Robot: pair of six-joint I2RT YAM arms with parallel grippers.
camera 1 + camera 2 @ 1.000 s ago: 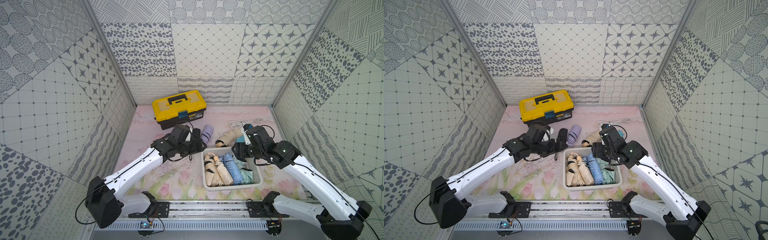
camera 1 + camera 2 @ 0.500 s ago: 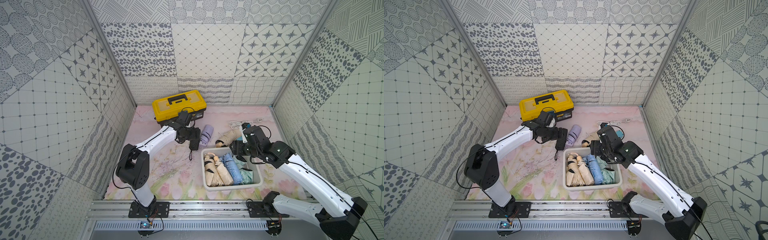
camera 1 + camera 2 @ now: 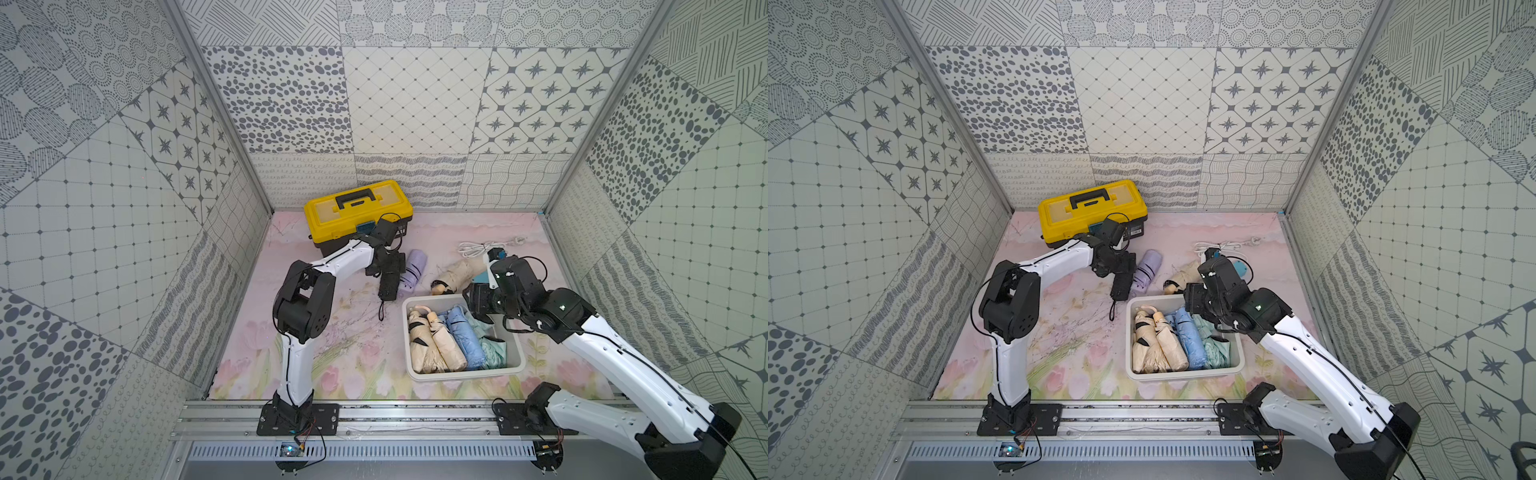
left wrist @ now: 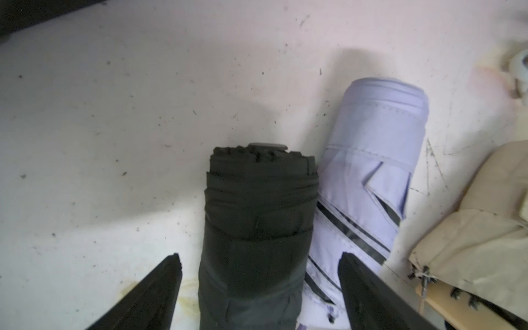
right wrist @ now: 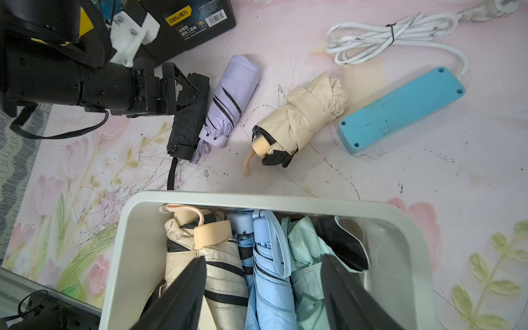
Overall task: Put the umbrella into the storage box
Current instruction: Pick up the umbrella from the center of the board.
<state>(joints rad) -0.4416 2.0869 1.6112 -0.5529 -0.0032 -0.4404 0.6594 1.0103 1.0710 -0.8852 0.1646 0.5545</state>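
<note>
Done: four folded umbrellas lie side by side inside the storage box [image 5: 257, 200]: two beige, one blue, one mint.
Outstanding: three lie on the mat outside it. The black umbrella [image 4: 257, 200] touches the lilac umbrella [image 4: 377, 148], and the beige umbrella [image 5: 305, 114] lies near them, beside the blue power strip [image 5: 400, 108].
Left gripper [image 4: 258, 257]: my fingers are spread wide and straddle the black umbrella, with a gap on each side and nothing gripped.
Right gripper [image 5: 263, 260]: my fingers are parted over the packed box and hold nothing.
Progress: I judge it just past halfway.
Next: squeeze the black umbrella, lift it and carry it to the box, where room looks tight.
</note>
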